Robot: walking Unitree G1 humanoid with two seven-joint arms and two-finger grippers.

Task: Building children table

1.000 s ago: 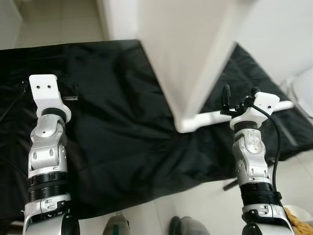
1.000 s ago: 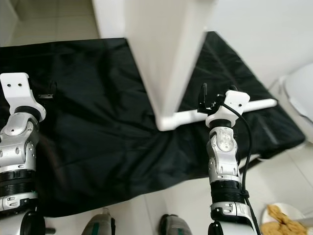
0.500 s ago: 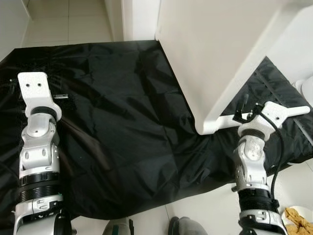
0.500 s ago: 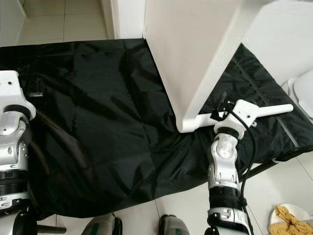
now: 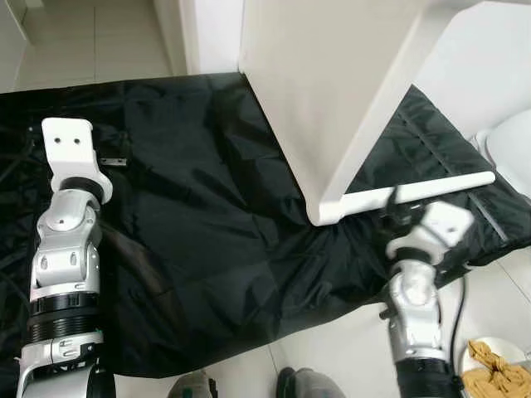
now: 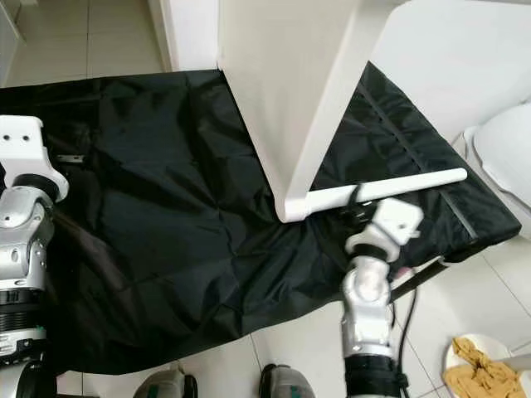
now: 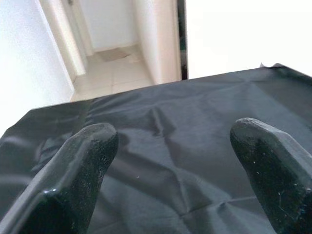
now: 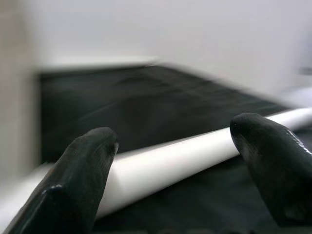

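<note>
Silver right arm reaches up, its claw [image 8: 170, 161] spread around the white table leg [image 6: 390, 187].

Black sheet [image 5: 191, 224] spread over table top, creased, pale floor tiles [image 5: 99, 41] beyond it at far side and near side. Small metal bracket [image 5: 114, 161] is part of left gripper. White plate [image 6: 455, 352] on tiles at near right, holding crumpled yellow cloth [image 6: 474, 373]. White rounded object [image 6: 506, 153] at right edge, beside sheet; what it is cannot be told. White wall [image 6: 187, 33] rises behind sheet. Doorway and tiled corridor [image 7: 117, 63] beyond sheet's far edge.
</note>
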